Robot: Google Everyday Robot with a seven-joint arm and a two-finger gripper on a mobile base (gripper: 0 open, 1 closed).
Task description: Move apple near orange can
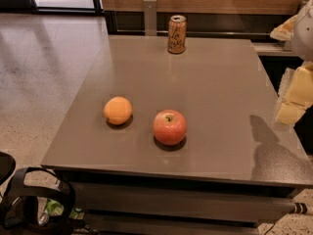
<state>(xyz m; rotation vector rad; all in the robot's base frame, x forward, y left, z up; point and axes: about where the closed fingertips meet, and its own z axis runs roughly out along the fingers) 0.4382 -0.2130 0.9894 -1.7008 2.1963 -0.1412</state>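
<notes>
The red-pink apple (169,127) sits on the grey table (215,87), near the front and about the middle. The orange can (177,34) stands upright at the table's far edge, well behind the apple. My gripper (293,99) hangs at the right edge of the view, above the table's right side. It is far to the right of the apple and touches nothing, and its shadow falls on the table below it.
A plain orange fruit (118,110) lies to the left of the apple, a short gap away. A wooden wall panel runs behind the table. The floor lies to the left. A dark bag (34,204) sits on the floor at the front left.
</notes>
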